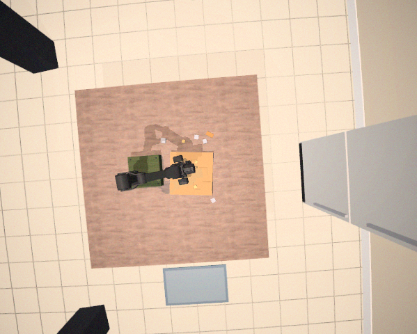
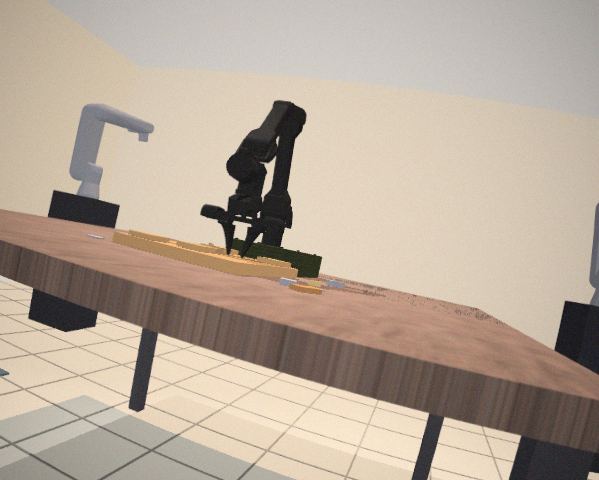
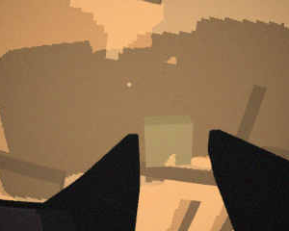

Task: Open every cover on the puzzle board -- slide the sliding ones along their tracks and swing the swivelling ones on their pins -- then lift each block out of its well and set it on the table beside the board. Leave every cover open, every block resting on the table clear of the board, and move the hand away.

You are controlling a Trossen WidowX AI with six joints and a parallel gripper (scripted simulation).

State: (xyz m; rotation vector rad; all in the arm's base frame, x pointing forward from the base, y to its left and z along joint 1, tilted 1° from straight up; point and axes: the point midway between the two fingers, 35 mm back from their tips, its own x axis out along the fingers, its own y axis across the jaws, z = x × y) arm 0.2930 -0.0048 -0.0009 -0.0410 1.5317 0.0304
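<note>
The gripper (image 1: 189, 168) (image 2: 235, 255) (image 3: 174, 141) stands part open, nothing held. A yellow-green knob (image 3: 169, 143) lies ahead of and between its fingertips, on the puzzle board (image 1: 203, 191) (image 2: 175, 254). Off-centre descent could land a fingertip on the knob, jamming its cover.

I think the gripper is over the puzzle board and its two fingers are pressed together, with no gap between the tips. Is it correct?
Not quite: the gripper is over the puzzle board, but its fingers stand apart, with a plain gap between the tips, as the wrist view shows.
</note>
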